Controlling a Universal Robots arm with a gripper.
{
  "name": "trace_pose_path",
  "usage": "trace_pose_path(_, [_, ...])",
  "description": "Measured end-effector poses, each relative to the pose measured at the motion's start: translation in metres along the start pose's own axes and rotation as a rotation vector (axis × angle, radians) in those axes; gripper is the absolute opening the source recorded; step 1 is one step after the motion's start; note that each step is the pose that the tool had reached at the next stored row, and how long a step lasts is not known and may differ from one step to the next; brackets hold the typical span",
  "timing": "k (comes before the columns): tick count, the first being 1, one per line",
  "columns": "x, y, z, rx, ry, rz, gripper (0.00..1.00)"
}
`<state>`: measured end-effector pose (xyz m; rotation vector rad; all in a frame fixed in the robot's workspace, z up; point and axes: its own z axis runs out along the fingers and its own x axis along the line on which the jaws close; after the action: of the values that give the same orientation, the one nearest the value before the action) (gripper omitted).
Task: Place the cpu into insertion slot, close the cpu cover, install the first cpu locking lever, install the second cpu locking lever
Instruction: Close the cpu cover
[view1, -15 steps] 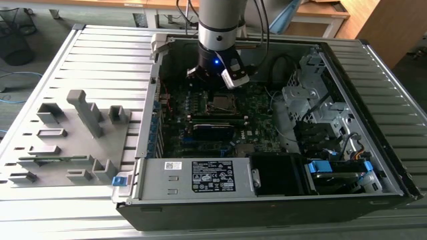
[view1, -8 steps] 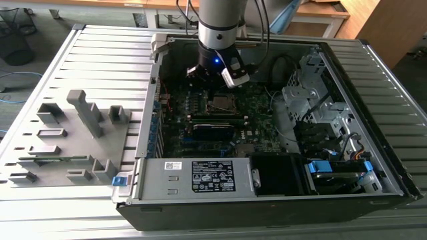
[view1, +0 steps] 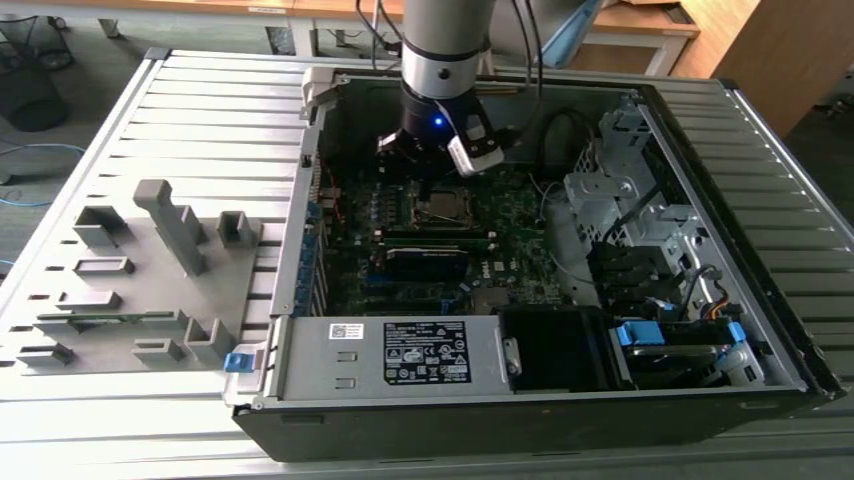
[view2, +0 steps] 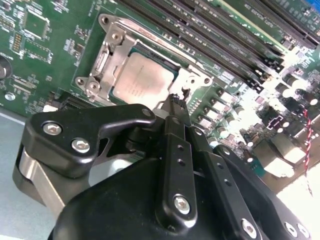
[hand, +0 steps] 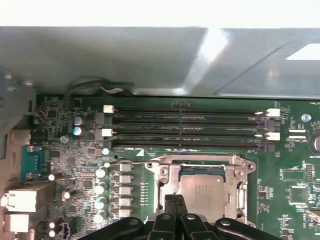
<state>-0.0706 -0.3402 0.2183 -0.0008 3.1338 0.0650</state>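
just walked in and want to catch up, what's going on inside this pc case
A robot arm is reaching into an open case, over the motherboard. The cpu is already seated, with the cover lying down around it. The gripper, jaws shut with nothing visibly between them, has its tip at the cover's edge beside the cpu. Whether the cover is locked down I cannot tell.

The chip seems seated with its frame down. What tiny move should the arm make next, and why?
Probably a slight push downward at the socket's edge. The cpu lies in its socket with the cpu cover down around it, and the shut gripper is right at that edge; whether the levers are latched is unclear.
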Motion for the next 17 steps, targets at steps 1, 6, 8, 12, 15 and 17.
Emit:
trace_pose_path(1, [-0.0013, 0.0, 0.0, 0.0, 0.0, 0.0, 0.11])
trace_pose_path(6, [-0.0099, 0.0001, 0.0001, 0.0, 0.0, 0.0, 0.11])
trace_pose_path(8, [-0.0135, 0.0001, 0.0001, 0.0, 0.0, 0.0, 0.11])
trace_pose_path(12, [-0.0213, 0.0003, 0.0002, 0.0, 0.0001, 0.0, 0.11])
trace_pose_path(15, [-0.0226, 0.0003, 0.0, -0.0001, 0.0, 0.0, 0.11])
trace_pose_path(17, [-0.0227, 0.0004, -0.0018, 0.0, 0.0, 0.0, 0.11])
